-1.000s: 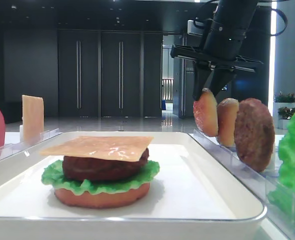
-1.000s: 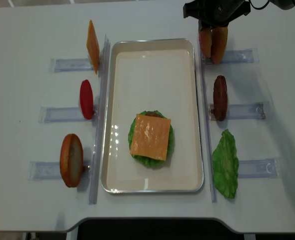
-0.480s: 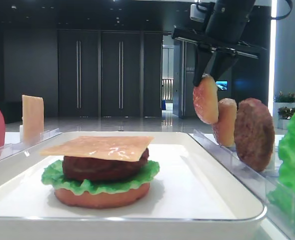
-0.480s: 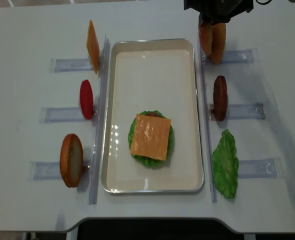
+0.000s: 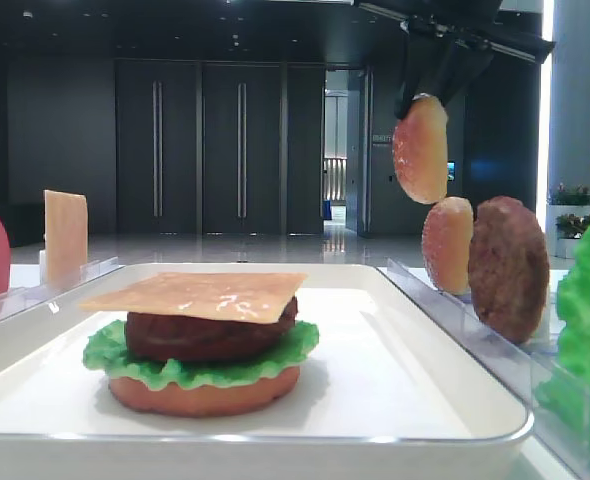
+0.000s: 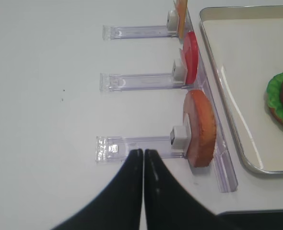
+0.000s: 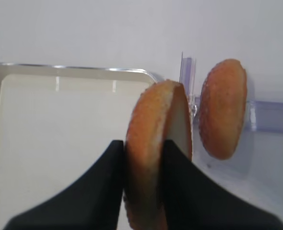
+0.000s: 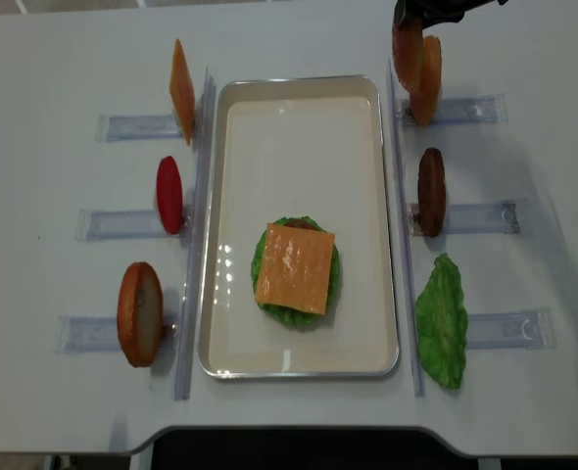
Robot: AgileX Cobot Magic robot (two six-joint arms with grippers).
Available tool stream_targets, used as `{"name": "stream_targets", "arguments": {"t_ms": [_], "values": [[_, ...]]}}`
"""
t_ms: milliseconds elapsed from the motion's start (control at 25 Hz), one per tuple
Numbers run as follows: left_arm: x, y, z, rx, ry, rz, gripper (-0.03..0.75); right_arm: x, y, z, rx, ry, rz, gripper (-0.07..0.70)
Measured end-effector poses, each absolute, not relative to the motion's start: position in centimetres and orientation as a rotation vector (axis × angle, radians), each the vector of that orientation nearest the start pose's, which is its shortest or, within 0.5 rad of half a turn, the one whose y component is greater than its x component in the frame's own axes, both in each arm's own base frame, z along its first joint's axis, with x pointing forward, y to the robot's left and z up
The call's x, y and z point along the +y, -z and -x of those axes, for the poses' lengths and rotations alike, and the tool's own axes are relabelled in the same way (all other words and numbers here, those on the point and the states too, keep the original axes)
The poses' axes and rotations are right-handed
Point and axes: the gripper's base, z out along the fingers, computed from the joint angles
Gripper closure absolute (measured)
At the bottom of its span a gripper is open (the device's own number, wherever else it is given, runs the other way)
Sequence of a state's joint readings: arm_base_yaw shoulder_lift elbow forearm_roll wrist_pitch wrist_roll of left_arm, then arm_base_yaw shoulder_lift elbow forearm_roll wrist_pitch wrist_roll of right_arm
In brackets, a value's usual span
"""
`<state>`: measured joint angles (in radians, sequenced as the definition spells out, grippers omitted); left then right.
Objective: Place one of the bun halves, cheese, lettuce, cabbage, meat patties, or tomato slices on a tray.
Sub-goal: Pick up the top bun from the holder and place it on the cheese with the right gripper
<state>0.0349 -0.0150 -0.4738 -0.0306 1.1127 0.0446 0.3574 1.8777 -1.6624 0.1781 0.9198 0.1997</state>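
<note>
Golden bun half (image 7: 153, 158) pinched edgewise in raised right tool (image 7: 142, 158).

No text, label, brand, number or sign could be read in any view. The clear plastic holders (image 8: 122, 126) along the table's left and right edges carried no legible marking, and the white tray (image 8: 299, 108) bore none either. A small bright panel (image 5: 381, 138) in the dark background of the high exterior view may have held writing, but it was too small and blurred to make out.
</note>
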Motion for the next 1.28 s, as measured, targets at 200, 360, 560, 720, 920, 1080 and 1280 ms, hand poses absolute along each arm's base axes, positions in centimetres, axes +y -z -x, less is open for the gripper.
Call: {"name": "stream_targets", "arguments": {"t_ms": [200,360,560,720,920,1080,1280], "values": [[-0.3,-26.6,0.6,2.107,-0.012,-0.012,0.716,15.7,-29.2,-37.9,2.739,-0.410,0.125,0.457],[-0.3,-26.6,0.6,2.107,-0.012,-0.012,0.716,15.8,-30.0,-37.3,2.742,-0.425,0.132,0.457],[-0.3,-26.6,0.6,2.107,-0.012,-0.012,0.716,15.7,-31.7,-35.4,2.703,-0.472,0.135,0.457],[-0.3,-26.6,0.6,2.107,-0.012,-0.012,0.716,15.4,-31.6,-33.5,2.677,-0.551,0.136,0.458],[-0.3,-26.6,0.6,2.107,-0.012,-0.012,0.716,15.3,-32.7,-30.9,2.592,-0.709,0.159,0.459],[-0.3,-26.6,0.6,2.107,-0.012,-0.012,0.716,15.4,-33.4,-28.9,2.535,-0.859,0.182,0.459],[-0.3,-26.6,0.6,2.107,-0.012,-0.012,0.716,15.8,-33.2,-27.0,2.474,-1.034,0.218,0.459]]}}
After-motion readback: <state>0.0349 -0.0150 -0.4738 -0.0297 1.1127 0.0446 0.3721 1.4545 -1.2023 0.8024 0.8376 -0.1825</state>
